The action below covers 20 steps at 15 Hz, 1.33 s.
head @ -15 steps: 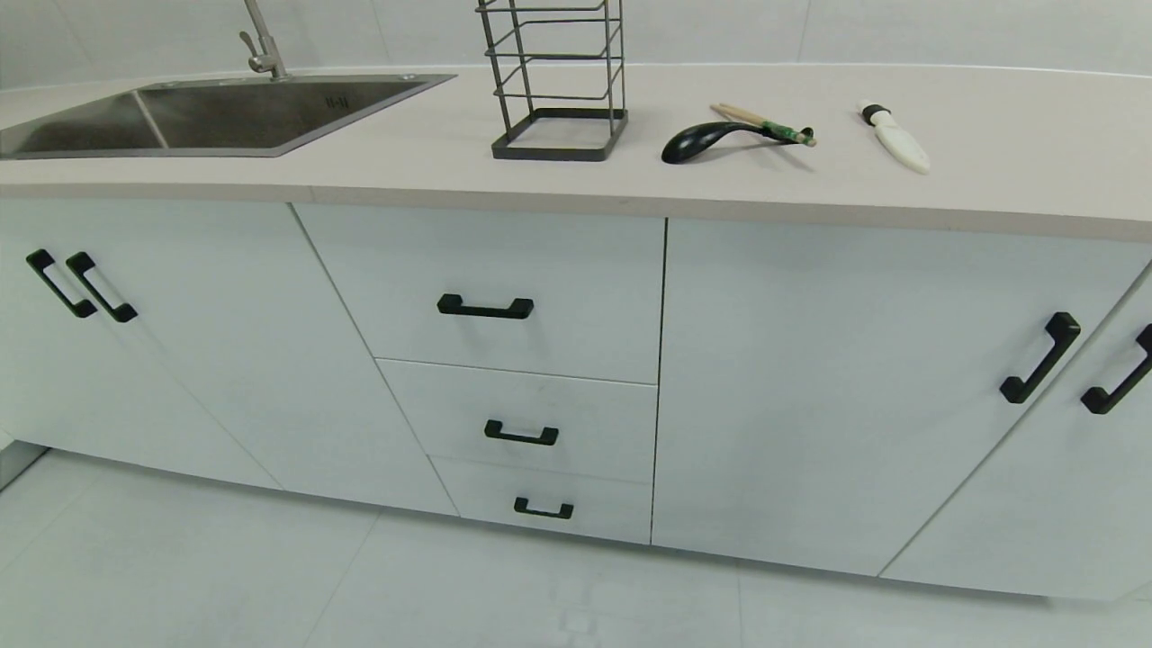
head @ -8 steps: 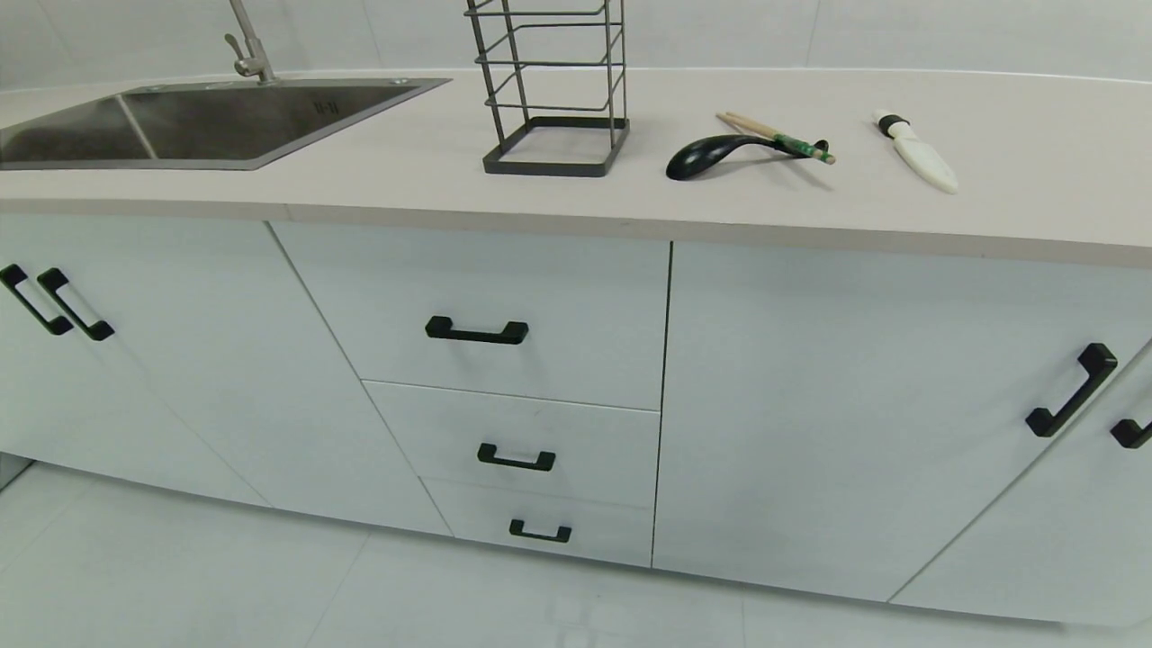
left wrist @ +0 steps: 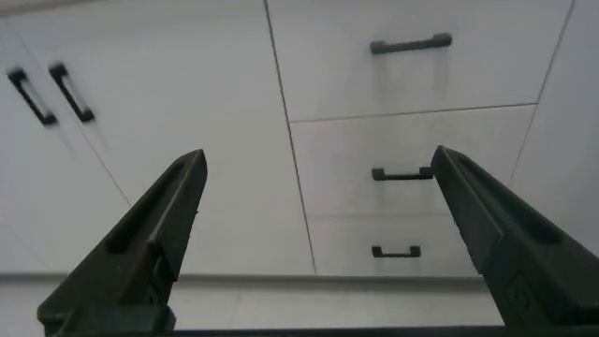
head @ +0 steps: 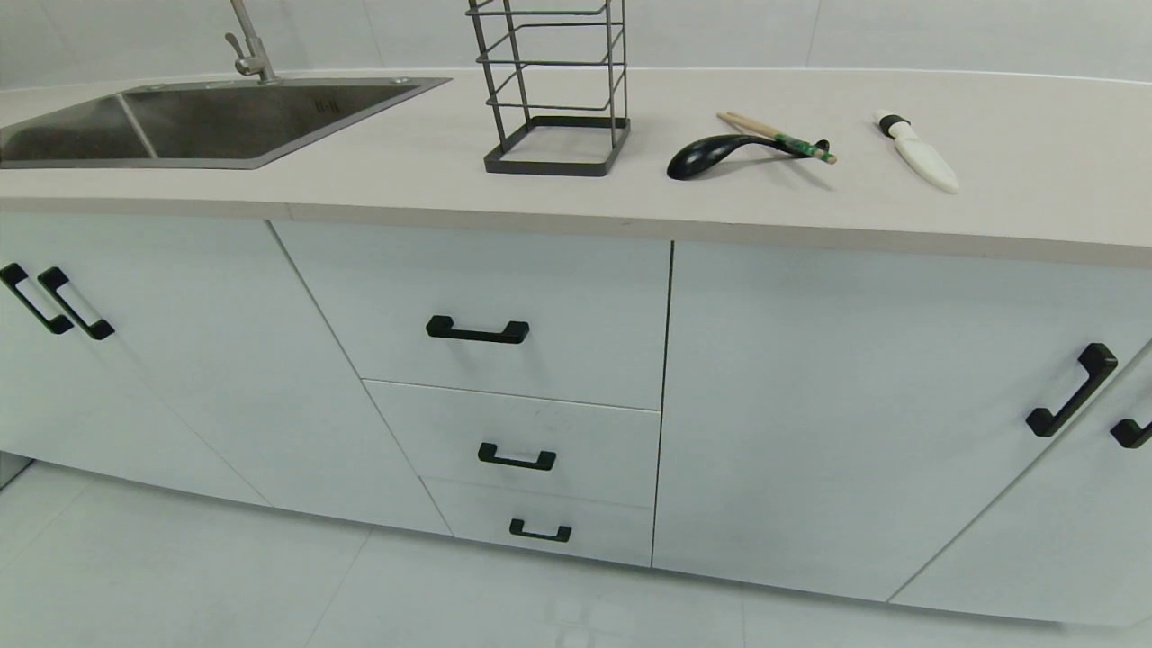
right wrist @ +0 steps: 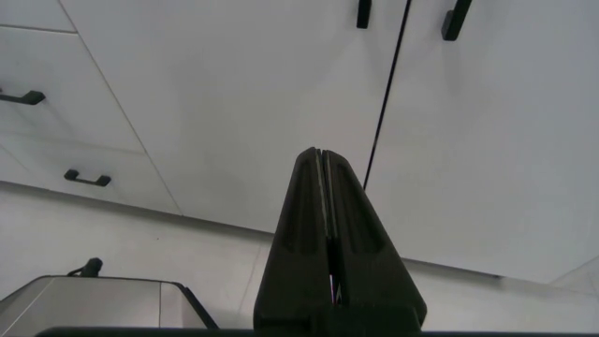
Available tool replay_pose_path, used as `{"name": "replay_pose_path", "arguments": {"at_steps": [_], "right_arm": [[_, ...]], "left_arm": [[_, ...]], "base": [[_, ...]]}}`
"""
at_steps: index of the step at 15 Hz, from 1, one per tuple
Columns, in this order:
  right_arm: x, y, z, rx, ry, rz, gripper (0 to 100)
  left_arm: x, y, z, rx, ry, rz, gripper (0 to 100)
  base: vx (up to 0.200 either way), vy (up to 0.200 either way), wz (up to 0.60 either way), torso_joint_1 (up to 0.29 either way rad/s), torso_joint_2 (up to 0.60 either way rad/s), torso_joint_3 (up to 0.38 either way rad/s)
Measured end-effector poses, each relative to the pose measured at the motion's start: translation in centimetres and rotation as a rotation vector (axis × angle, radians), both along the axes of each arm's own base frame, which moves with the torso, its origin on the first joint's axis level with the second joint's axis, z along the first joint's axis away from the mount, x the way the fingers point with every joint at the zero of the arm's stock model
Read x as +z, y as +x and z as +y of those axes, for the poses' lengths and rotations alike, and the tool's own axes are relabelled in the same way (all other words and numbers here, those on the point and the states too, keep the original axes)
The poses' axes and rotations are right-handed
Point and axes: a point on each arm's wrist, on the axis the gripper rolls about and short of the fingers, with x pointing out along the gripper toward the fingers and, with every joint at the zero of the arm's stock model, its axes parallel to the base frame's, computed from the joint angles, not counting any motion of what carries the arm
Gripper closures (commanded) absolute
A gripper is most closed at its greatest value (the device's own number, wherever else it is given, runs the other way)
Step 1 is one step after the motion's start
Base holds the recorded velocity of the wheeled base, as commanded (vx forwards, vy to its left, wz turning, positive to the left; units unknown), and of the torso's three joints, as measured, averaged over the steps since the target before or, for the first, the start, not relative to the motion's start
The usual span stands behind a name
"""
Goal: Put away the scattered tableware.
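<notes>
On the pale countertop [head: 810,211] lie a black spoon [head: 711,155], a pair of wooden chopsticks [head: 776,137] resting across its handle, and a white knife with a black collar [head: 918,154] farther right. A dark wire rack [head: 556,85] stands left of the spoon. My left gripper [left wrist: 318,164] is open, low down and facing the drawer fronts [left wrist: 412,131]. My right gripper [right wrist: 324,159] is shut with nothing in it, low in front of the cabinet doors [right wrist: 234,103].
A steel sink [head: 198,112] with a tap [head: 247,40] is set in the counter at the left. Below are three drawers with black handles [head: 477,330] and cabinet doors on both sides [head: 1071,389]. Grey tiled floor [head: 225,585] lies in front.
The head camera shifted during the first half second, so the counter sits lower in the picture; since then it has held still. Nothing on the counter has moved.
</notes>
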Motion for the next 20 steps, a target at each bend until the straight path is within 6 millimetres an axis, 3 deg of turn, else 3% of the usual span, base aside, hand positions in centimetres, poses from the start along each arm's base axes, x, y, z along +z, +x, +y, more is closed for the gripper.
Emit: {"name": "replay_pose_path", "arguments": {"at_steps": [2,4,7,11,15,18,20], "right_arm": [[0.0,0.0,0.0,-0.001,0.0,0.0,100],[0.0,0.0,0.0,-0.001,0.0,0.0,100],[0.0,0.0,0.0,-0.001,0.0,0.0,100],[0.0,0.0,0.0,-0.001,0.0,0.0,100],[0.0,0.0,0.0,0.0,0.0,0.0,100],[0.0,0.0,0.0,-0.001,0.0,0.0,100],[0.0,0.0,0.0,-0.001,0.0,0.0,100]], "left_arm": [[2.6,-0.3,-0.1,-0.031,0.118,-0.006,0],[5.0,0.0,-0.3,-0.067,0.344,-0.025,0],[7.4,1.8,-0.5,-0.172,0.682,-0.032,0],[9.7,5.4,-0.7,-0.243,0.759,0.099,0],[9.7,9.5,-1.0,-0.337,0.902,0.19,0],[7.6,13.8,-3.1,-0.545,1.058,0.3,0],[5.9,15.6,-5.2,-0.676,1.153,0.359,0]], "base": [[0.0,0.0,0.0,0.0,0.0,0.0],[0.0,0.0,0.0,0.0,0.0,0.0],[0.0,0.0,0.0,0.0,0.0,0.0],[0.0,0.0,0.0,0.0,0.0,0.0],[0.0,0.0,0.0,0.0,0.0,0.0],[0.0,0.0,0.0,0.0,0.0,0.0],[0.0,0.0,0.0,0.0,0.0,0.0]]}}
